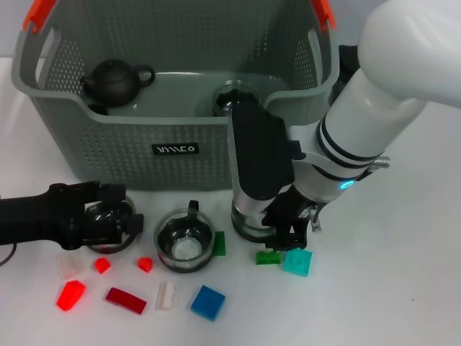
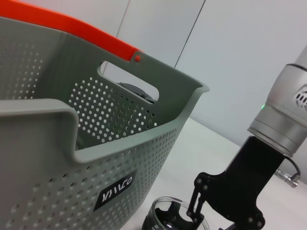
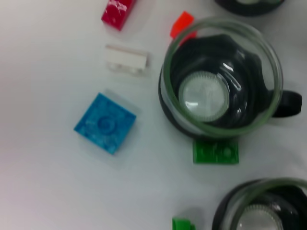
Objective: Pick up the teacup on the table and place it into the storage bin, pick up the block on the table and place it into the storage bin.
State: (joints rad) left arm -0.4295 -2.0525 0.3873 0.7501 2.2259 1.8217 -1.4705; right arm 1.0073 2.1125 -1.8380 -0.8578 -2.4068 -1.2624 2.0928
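A: White table [image 1: 403, 288], grey bin [image 1: 122, 155] along its far edge. Where's the cup?

B: One glass cup [image 1: 184, 240] sits free mid-table, front of the bin; blocks [image 1: 207, 302] lie toward the near edge.

A: And the grippers?

B: Left gripper [image 1: 108, 220] hovers above another cup, likely to lift it; its jaws I can't tell. Right gripper [image 1: 292, 234] sits low around a third cup, jaws unclear.

Head view: high, angled forward and down over the worktop [image 1: 403, 303], storage bin [image 1: 180, 122] at mid-distance. Left wrist view: low, near the worktop, looking sideways and up along the bin's labelled wall — close. Right wrist view: straight down, close over the middle glass cup [image 3: 220, 84] and blue block [image 3: 104, 122] — both shared with the head view.
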